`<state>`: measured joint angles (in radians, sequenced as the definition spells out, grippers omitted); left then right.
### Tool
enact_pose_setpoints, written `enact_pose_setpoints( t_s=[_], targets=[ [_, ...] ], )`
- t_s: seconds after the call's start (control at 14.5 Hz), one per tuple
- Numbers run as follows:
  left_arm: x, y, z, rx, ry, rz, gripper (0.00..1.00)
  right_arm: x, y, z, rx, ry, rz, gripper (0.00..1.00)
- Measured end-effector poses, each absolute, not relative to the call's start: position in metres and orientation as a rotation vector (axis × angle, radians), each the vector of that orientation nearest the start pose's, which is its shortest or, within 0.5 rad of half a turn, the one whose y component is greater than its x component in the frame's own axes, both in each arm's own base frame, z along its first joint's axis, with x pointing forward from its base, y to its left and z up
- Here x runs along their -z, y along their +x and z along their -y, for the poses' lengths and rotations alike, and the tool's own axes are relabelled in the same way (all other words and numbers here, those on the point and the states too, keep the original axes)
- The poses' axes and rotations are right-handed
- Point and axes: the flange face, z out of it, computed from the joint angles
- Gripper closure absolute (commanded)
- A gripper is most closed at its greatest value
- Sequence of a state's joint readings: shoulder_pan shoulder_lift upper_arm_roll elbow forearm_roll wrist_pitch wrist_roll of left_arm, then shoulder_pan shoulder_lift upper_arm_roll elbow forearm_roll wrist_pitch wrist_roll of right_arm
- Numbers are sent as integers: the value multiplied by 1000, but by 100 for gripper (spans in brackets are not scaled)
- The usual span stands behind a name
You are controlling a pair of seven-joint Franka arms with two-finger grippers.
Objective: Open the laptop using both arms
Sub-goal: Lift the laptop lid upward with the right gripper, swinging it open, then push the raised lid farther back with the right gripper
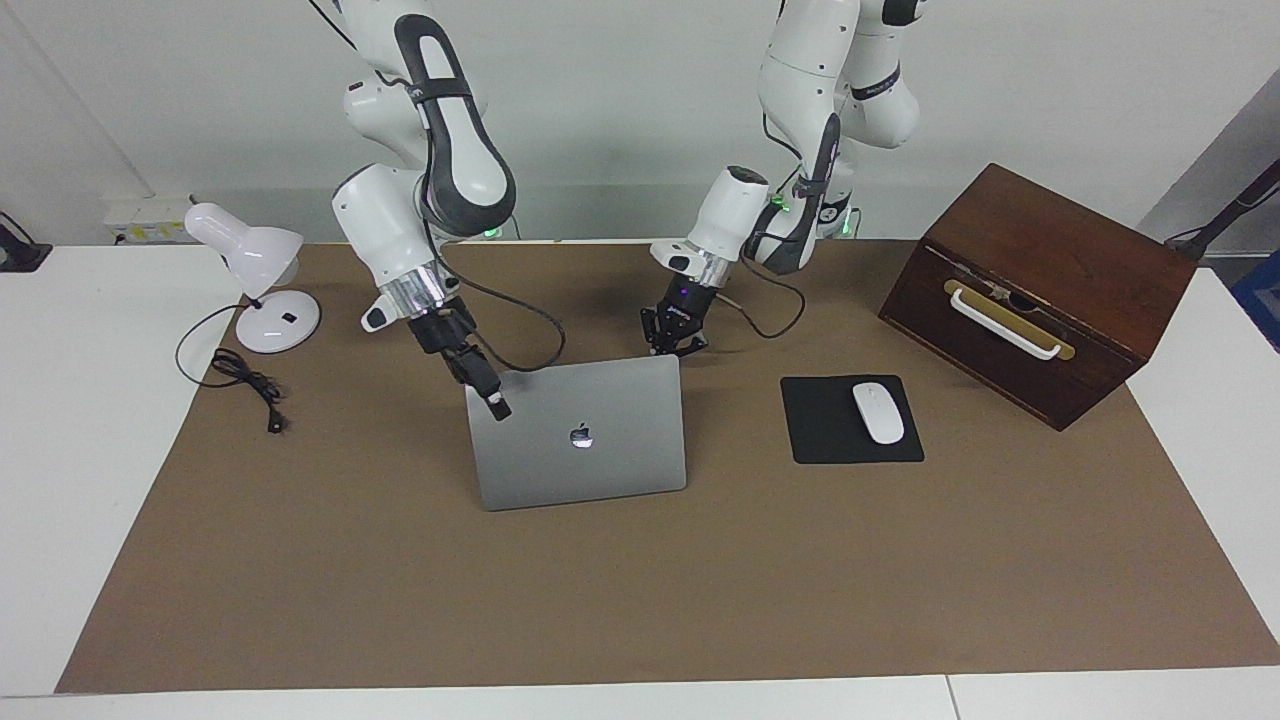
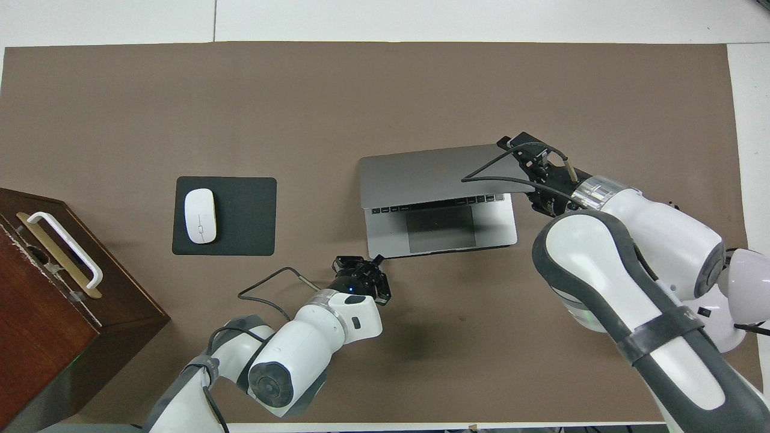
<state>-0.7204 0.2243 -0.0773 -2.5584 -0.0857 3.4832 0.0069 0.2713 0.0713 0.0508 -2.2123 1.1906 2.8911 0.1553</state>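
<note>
Lamp (image 1: 255,275) stands at the right arm's end of the brown mat (image 1: 640,590). Right gripper (image 1: 497,405) clenches the lid corner of the half-open laptop (image 1: 580,435) mid-mat. Left gripper (image 1: 676,342) hangs spread, grasping nothing, over the base's near corner. Mouse (image 1: 878,412) rests on its pad (image 1: 815,440) beside the wooden box (image 1: 1040,290).

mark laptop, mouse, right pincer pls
laptop (image 1: 600,455): facing view, point on the raised lid's outer face, below the logo.
mouse (image 2: 200,215): overhead view, point on the middle of its white top.
right pincer (image 1: 498,402): facing view, point at its tips, by the lid's upper corner.
</note>
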Motion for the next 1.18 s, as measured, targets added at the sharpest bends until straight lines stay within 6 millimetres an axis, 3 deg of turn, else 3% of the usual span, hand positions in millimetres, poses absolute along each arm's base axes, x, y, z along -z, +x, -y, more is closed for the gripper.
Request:
enact_pose_setpoints(
  t_s=[0.28,0.9,1.18],
  targets=[
    [-267,355,350,1082,-3046,-1121,100,-395,569,-144,451,-2126,-1028,1],
    [-267,355,350,1082,-3046,-1121,100,-398,597,-152,468,-2101,-1017,1],
    [-267,355,350,1082,-3046,-1121,100,-411,612,-155,496,-2072,-1002,1]
  ],
)
